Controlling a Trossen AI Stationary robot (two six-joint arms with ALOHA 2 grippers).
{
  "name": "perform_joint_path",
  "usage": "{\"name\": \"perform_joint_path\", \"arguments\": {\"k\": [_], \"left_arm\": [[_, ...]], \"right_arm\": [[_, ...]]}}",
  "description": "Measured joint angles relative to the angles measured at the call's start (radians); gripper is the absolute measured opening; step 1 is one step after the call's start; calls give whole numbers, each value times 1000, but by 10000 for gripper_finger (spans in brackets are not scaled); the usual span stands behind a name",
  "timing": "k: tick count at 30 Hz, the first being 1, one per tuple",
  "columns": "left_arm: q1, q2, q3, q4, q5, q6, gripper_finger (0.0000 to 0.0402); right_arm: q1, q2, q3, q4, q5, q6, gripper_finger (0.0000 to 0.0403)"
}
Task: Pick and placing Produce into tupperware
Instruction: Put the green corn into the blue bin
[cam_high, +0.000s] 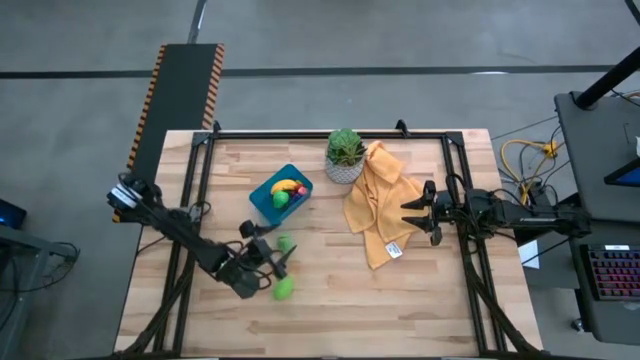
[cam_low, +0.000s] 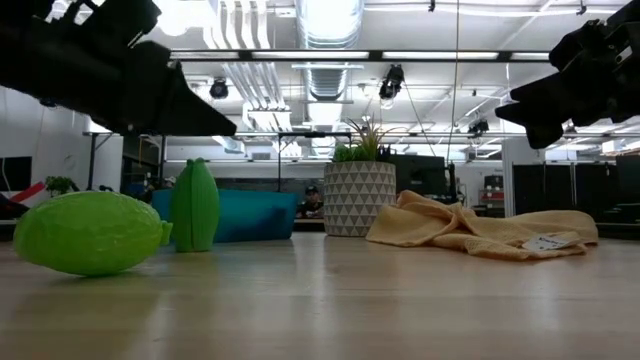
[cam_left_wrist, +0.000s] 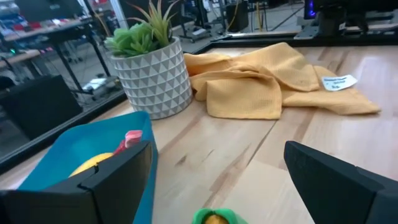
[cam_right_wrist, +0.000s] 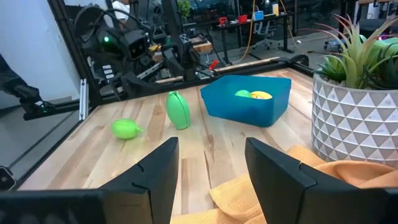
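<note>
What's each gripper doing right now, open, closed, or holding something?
Left gripper: open, empty, over the upright green piece.
Right gripper: open, empty, over the yellow cloth.

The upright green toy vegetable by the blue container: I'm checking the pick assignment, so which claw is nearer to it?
Left. The left claw hovers just beside the upright green vegetable; the right claw waits across the yellow cloth, far off.

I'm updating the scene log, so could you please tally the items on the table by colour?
Green produce outside the container: 2, an upright piece and a rounded one lying down
Blue container: 1, holding yellow, green and red pieces I can't count reliably
Yellow cloth: 1
White patterned pot with green plant: 1
Total: 5, not counting the container's contents
</note>
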Motion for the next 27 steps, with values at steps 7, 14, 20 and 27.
{"name": "perform_joint_path", "arguments": {"k": [7, 14, 20, 27], "left_arm": [[-12, 48, 2, -8, -24, -2, 350], [-15, 74, -12, -9, -9, -4, 350], [-15, 117, -17, -9, 25, -35, 350], [-15, 158, -18, -1, 33, -62, 350]], "right_arm": [[0, 0, 0, 0, 0, 0, 178], [0, 0, 0, 0, 0, 0, 178], [0, 0, 0, 0, 0, -1, 178], [0, 0, 0, 0, 3, -7, 178]]}}
